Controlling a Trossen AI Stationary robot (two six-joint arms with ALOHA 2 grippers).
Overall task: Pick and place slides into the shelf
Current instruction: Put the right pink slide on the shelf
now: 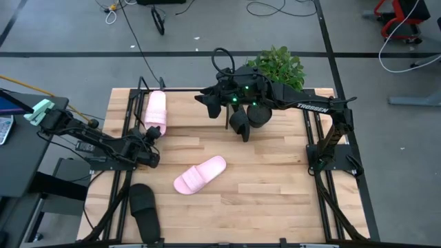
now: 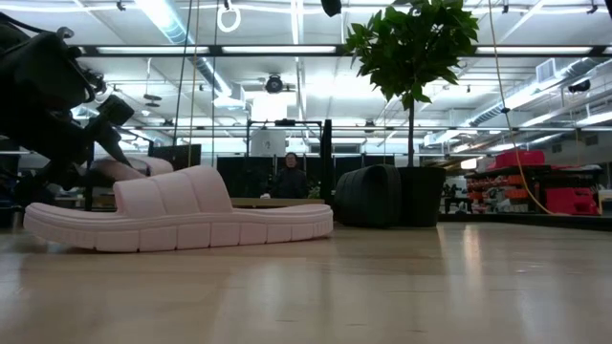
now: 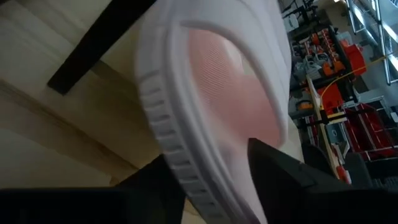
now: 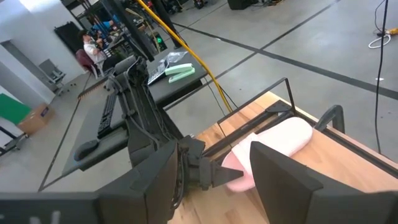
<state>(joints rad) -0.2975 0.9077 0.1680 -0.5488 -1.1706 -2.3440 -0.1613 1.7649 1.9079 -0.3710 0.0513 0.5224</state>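
My left gripper [image 1: 150, 135] [image 3: 208, 152] is at the table's far left, shut on a pale pink slide [image 1: 156, 109] whose far end reaches the black tube shelf [image 1: 153, 89]. A second pink slide [image 1: 200, 174] [image 2: 182, 218] lies sole-down mid-table. One black slide [image 1: 145, 210] lies at the near left. Another black slide [image 1: 241, 125] [image 2: 368, 196] stands by the plant pot under my right arm. My right gripper [image 1: 207, 101] [image 4: 211, 149] hovers open above the far middle of the table, holding nothing and facing the left arm. My left gripper pinches the pink slide by its near end [image 3: 205, 180]. One finger [image 3: 273, 168] is on the footbed and the other [image 3: 155, 186] under the ridged sole. The fingers come roughly level from the table's near side, along the slide. The slide passes over a black bar [image 3: 93, 43].
A potted plant [image 1: 277, 67] [image 2: 413, 105] stands at the far edge beside the right arm. Black arm frames run along the table's left [image 1: 127, 158] and right [image 1: 317, 145] sides. Bare wood lies in the near right part of the table [image 1: 275, 200].
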